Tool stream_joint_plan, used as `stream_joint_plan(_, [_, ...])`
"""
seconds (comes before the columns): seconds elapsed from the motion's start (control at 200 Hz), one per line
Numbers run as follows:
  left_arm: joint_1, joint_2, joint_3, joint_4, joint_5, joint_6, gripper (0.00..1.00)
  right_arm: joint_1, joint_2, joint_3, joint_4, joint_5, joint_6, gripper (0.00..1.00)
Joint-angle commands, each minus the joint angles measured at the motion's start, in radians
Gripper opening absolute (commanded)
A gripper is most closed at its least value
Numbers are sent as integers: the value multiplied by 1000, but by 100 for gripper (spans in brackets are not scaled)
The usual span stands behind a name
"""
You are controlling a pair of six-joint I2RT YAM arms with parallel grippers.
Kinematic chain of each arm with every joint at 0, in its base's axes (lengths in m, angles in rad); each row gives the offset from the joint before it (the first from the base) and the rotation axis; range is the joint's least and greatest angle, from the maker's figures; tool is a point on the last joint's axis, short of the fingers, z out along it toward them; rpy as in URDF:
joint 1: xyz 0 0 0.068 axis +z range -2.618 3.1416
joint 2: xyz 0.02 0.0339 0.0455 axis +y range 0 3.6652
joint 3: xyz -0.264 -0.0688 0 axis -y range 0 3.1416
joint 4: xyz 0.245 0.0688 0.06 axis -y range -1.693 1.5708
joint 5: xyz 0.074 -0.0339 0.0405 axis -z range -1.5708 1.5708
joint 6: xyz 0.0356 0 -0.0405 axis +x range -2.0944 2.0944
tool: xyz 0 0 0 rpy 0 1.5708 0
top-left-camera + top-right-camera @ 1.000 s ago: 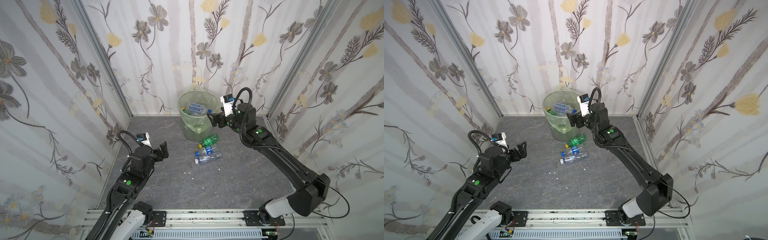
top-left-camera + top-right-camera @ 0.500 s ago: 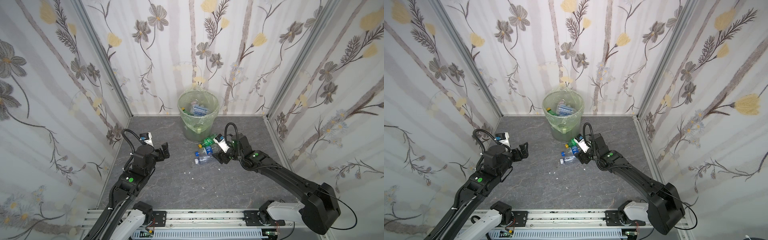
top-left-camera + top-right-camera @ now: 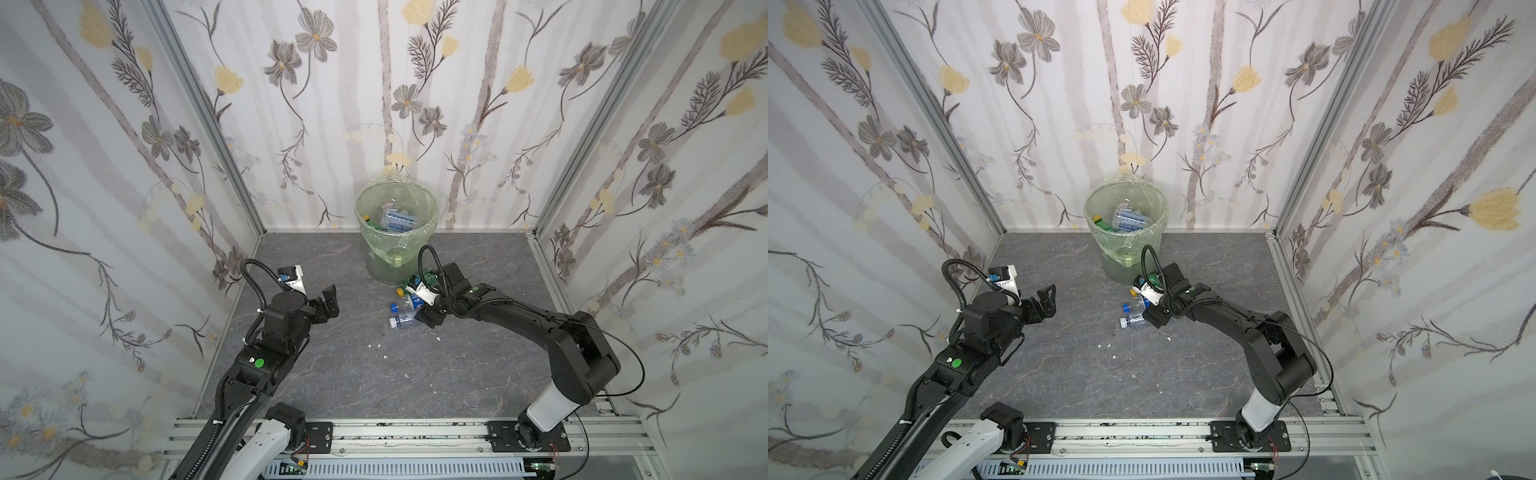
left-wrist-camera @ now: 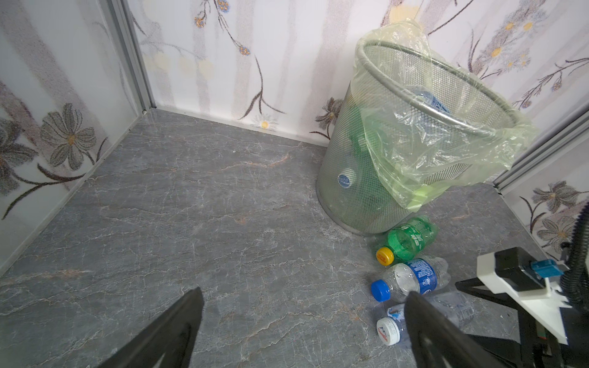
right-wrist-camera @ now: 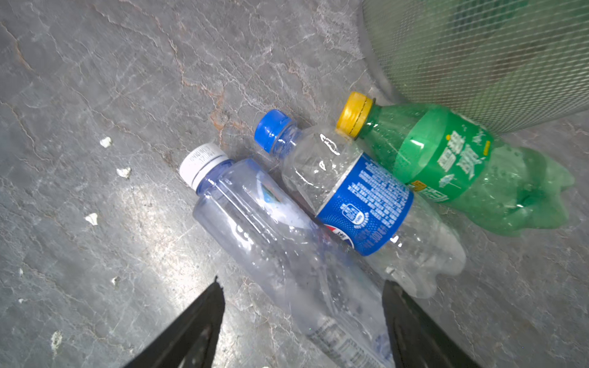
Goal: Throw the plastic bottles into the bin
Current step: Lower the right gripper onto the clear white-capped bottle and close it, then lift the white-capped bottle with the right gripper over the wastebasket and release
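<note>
Straddling the base end of the white-capped bottle (image 5: 271, 242), the right gripper (image 5: 301, 282) has its black jaws spread. One finger stands clear of the plastic, the other close beside it. This bottle is clear, bluish, ribbed and dented, and it lies flat on the grey veined stone-pattern floor (image 4: 191, 207). Alongside it, touching, lies the blue-capped bottle (image 5: 366, 204), clear with a glossy blue label. Next to that lies the green bottle (image 5: 462, 165), which has a yellow cap and rests against the foot of the bin (image 4: 347, 153). Small white flecks (image 5: 123, 172) dot the floor nearby.

The left gripper (image 4: 304, 292) hovers well apart from the bottles, jaws wide open and empty.

The left wrist view resolves the bin as fine metal mesh, round and tapered, draped with a thin crinkled green bag (image 4: 430, 153). In both top views the same wall reads as pale and translucent. The top views look into the bin, where a clear blue-labelled bottle (image 3: 397, 220) lies among others.
</note>
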Motion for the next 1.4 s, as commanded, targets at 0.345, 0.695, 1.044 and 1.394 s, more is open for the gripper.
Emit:
stream_joint_plan(0.345, [2,9,-12,32,-6,12,100,70,136,82,-73,-10,-22,82])
stream_joint_plan(0.695, [2,-19,-39,36,-9,7,100,110,146,60,-120,-19,80,74])
stream_joint_plan(1.044, [2,-23,-61,43,-24,-8,100,125,-45,-97,52,-165,164,49])
stream_joint_plan(1.394, [2,-34,-67,49,-35,-5,100,93,-617,-255,348,-81,351,41])
